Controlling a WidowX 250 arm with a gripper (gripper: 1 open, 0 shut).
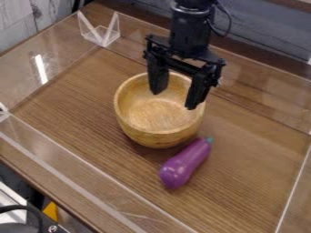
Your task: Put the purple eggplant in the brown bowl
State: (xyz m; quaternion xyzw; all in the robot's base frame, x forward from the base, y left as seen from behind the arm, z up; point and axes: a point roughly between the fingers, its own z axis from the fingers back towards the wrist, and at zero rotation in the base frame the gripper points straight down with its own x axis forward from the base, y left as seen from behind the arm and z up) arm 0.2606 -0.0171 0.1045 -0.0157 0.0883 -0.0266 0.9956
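Note:
The purple eggplant (185, 163) lies on the wooden tabletop just right of and in front of the brown bowl (159, 110), its green stem tip pointing toward the bowl's right side. The bowl stands upright at the middle of the table with nothing inside. My black gripper (175, 90) hangs over the bowl's far rim, fingers pointing down and spread open, nothing between them. It is well behind and above the eggplant.
Clear plastic walls (49, 68) fence the table on the left, front and right. A small clear stand (98, 30) sits at the back left corner. Bare wood lies left and in front of the bowl.

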